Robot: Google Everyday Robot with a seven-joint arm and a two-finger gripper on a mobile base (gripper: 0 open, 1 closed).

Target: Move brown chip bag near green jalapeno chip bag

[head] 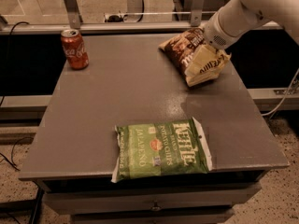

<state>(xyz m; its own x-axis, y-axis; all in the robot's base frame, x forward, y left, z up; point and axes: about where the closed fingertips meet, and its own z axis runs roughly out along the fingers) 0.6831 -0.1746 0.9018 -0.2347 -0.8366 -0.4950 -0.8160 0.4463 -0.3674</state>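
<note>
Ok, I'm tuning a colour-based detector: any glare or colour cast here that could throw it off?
Camera view: a warm brownish cast tints everything; a soft sheen sits on the grey tabletop between the crinkly dark brown chip bag and the flat green jalapeno chip bag; the pale gripper, over the brown bag's near end, blends with its tan edge; the red soda can looks dull.

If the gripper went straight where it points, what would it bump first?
Probably the brown chip bag: the gripper hangs right over it, pointing down at it, though the gap is unclear.
</note>
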